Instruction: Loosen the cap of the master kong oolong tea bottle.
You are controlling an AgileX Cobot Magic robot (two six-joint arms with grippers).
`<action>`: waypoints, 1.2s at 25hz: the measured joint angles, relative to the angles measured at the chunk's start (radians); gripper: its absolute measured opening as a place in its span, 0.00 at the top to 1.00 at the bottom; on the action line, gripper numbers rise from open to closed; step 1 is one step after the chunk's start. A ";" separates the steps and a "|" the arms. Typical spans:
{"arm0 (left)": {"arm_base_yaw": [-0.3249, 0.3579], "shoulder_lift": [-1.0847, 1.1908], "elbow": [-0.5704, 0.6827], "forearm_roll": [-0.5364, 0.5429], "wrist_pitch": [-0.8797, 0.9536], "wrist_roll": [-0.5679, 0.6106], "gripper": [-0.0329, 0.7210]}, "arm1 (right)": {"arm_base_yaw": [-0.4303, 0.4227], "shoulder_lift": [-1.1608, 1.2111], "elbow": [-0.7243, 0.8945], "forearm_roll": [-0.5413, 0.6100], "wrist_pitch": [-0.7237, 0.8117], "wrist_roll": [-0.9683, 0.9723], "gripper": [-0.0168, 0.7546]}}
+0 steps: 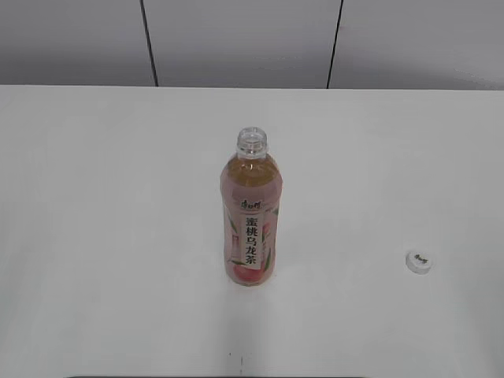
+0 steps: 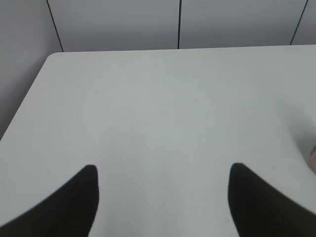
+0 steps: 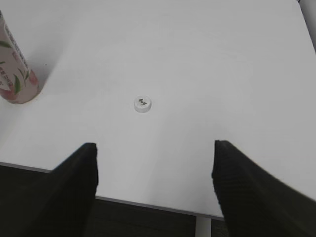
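Observation:
The master kong oolong tea bottle (image 1: 251,216) stands upright in the middle of the white table, its neck open with no cap on it. Its base also shows in the right wrist view (image 3: 17,74), and a sliver shows at the right edge of the left wrist view (image 2: 313,158). The white cap (image 1: 420,261) lies flat on the table to the bottom right of the bottle, logo up; it also shows in the right wrist view (image 3: 142,104). My left gripper (image 2: 163,170) is open and empty over bare table. My right gripper (image 3: 154,148) is open and empty, near the table's front edge, short of the cap.
The white table (image 1: 118,197) ends at a grey panelled wall (image 1: 236,39) at the back. Its left rear corner shows in the left wrist view (image 2: 52,53). The front edge (image 3: 148,205) shows in the right wrist view, with dark floor below.

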 joint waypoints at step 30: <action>0.000 0.000 0.000 -0.006 0.000 0.000 0.30 | 0.000 0.000 0.000 0.009 0.000 0.010 0.27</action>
